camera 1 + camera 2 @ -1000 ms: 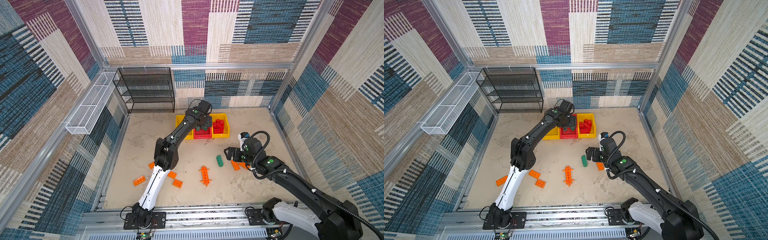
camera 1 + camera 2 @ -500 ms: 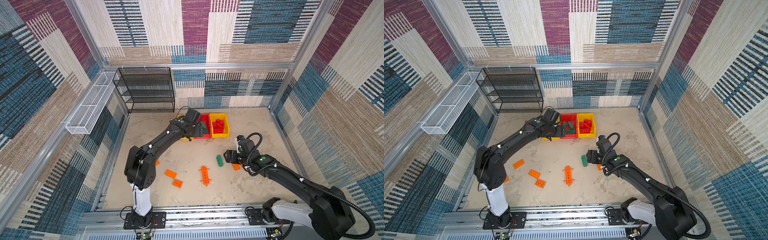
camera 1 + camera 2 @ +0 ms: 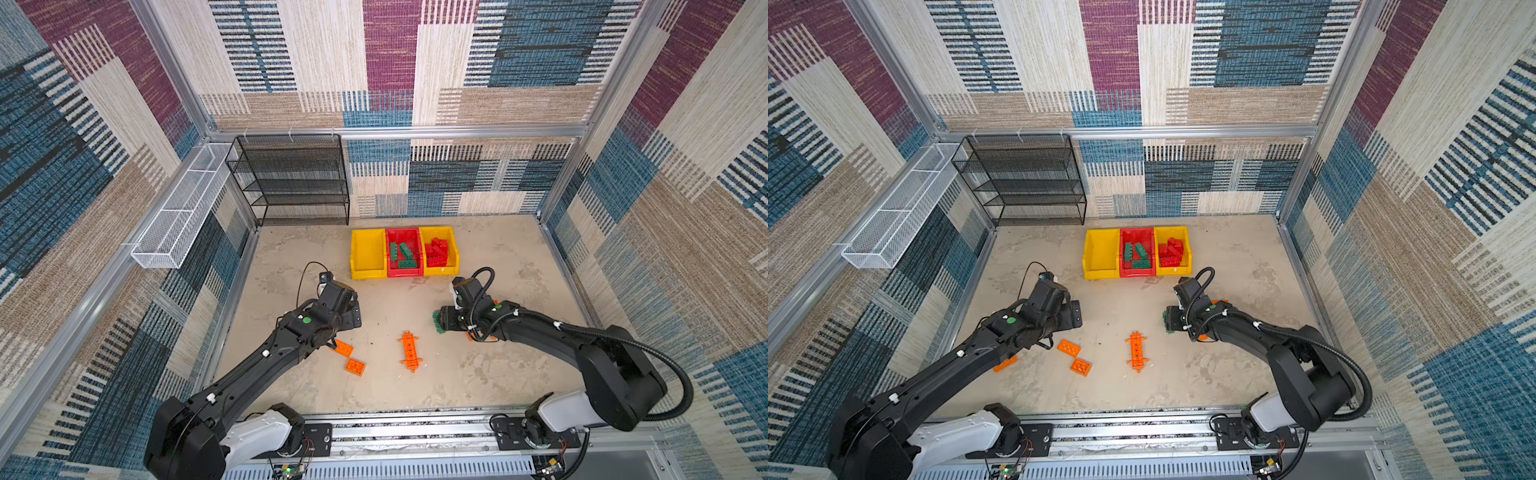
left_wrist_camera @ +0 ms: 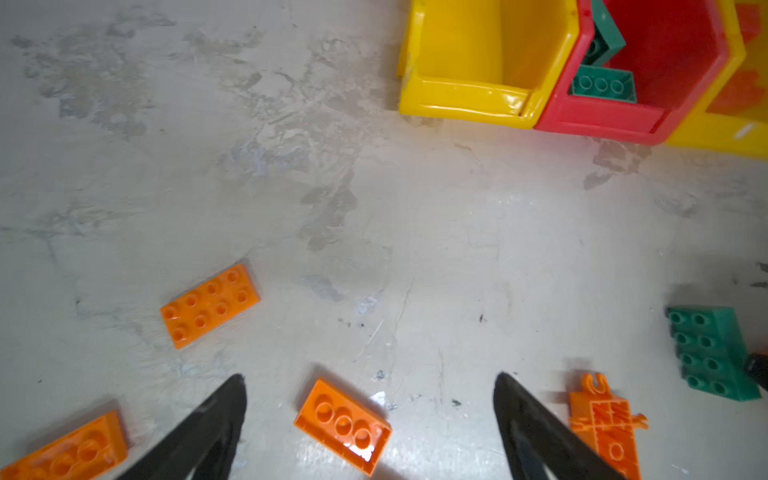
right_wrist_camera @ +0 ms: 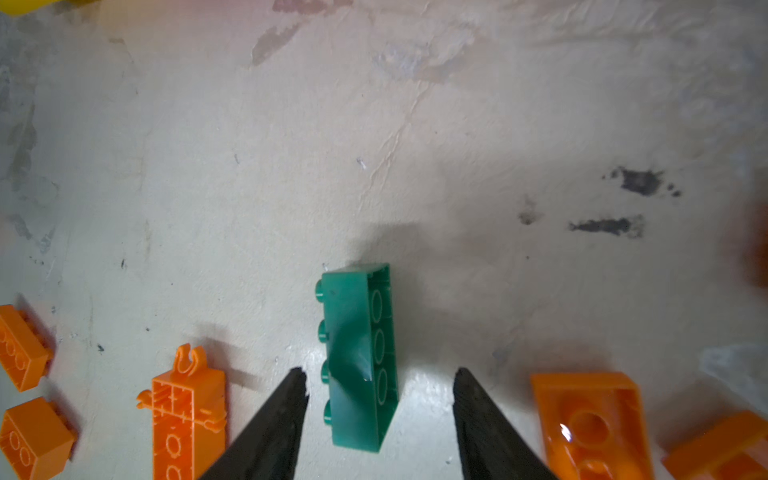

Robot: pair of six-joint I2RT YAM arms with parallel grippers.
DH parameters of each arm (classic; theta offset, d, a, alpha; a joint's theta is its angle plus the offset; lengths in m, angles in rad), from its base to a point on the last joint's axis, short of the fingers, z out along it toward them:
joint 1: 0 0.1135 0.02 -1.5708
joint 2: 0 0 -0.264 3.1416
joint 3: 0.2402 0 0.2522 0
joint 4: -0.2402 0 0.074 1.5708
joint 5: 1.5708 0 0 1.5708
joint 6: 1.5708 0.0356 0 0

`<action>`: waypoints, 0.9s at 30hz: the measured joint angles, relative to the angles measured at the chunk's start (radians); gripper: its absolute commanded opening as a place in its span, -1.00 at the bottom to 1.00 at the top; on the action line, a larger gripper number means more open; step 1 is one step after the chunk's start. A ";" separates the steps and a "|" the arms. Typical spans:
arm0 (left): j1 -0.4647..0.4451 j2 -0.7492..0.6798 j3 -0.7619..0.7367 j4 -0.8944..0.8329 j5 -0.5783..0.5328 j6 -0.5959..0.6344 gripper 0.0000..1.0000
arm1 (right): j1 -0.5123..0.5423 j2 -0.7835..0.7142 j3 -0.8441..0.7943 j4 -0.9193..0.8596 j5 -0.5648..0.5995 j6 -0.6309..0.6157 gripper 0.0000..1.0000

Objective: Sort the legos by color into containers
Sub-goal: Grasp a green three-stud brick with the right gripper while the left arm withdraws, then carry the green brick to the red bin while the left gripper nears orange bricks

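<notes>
- I see my left arm point(image 3: 266, 353) and right arm point(image 3: 540, 328) as chains of matte black links, each ending in a glossy white segment point(image 3: 253, 432) at the base
- A round green dot point(image 3: 306, 319) marks each forearm near the wrist
- A ribbed black hose point(image 3: 590, 331) runs along the right arm; a thin black wire point(image 3: 309, 262) arcs over the left wrist
- My left end effector point(image 4: 370, 375) and right end effector point(image 5: 379, 370) each carry two black fingers point(image 4: 208, 432) tapering to points
- Black base plates point(image 3: 320, 438) show small screws
</notes>
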 measured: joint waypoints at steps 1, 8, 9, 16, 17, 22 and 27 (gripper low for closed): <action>0.004 -0.025 -0.017 -0.002 -0.010 -0.006 0.88 | 0.002 0.015 0.007 0.002 0.000 -0.002 0.11; 0.017 -0.079 -0.085 -0.001 -0.016 -0.032 0.89 | 0.014 0.086 0.043 0.002 -0.005 0.000 -0.42; 0.019 -0.077 -0.091 -0.001 -0.016 -0.035 0.89 | 0.015 0.093 0.052 0.000 -0.007 0.000 -0.43; 0.026 -0.077 -0.140 0.007 0.011 -0.048 0.90 | 0.016 0.121 0.154 -0.055 -0.006 0.000 -0.50; 0.027 -0.082 -0.146 0.008 0.014 -0.050 0.90 | 0.016 0.123 0.179 -0.066 -0.006 -0.001 -0.49; 0.037 -0.107 -0.164 0.014 0.033 -0.061 0.91 | 0.016 0.171 0.378 -0.116 0.013 -0.019 -0.46; 0.053 -0.114 -0.171 0.015 0.041 -0.076 0.91 | 0.016 0.325 0.649 -0.153 0.027 -0.063 -0.46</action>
